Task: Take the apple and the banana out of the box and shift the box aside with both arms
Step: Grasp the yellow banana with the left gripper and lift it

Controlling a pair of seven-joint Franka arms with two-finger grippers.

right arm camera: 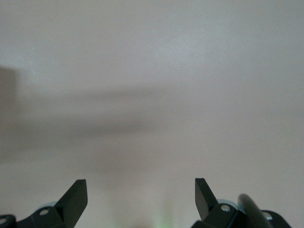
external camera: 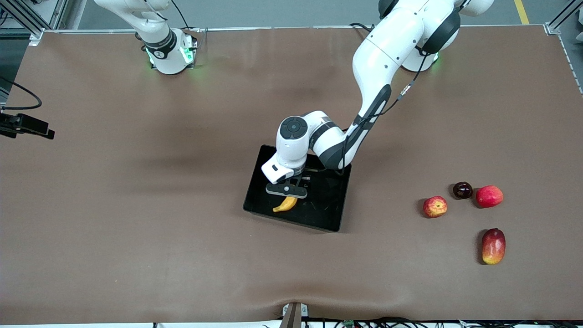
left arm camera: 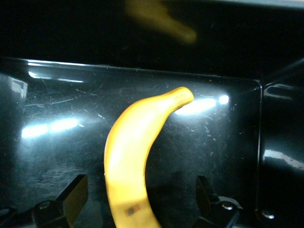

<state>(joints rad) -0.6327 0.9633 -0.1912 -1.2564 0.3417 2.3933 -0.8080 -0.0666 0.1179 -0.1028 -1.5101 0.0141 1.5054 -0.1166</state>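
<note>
The black box (external camera: 329, 200) stands mid-table. The yellow banana (external camera: 285, 204) lies on its glossy floor (left arm camera: 57, 142), at the wall nearer the front camera. My left gripper (external camera: 287, 193) hangs low over the banana (left arm camera: 133, 152) and is open (left arm camera: 140, 190). Its fingers (left arm camera: 76, 190) stand apart from the fruit on both sides. The red-and-yellow apple (external camera: 435, 206) rests on the table toward the left arm's end. My right gripper (right arm camera: 140, 187) is open with nothing between its fingers, over bare table; the front view shows it at its left edge.
Beside the apple lie a dark plum (external camera: 462, 190) and a plain red round fruit (external camera: 489, 196). A larger red-yellow mango (external camera: 493, 246) lies nearer the front camera. A brown cloth (external camera: 136, 205) covers the table. My black right gripper juts in at the right arm's end.
</note>
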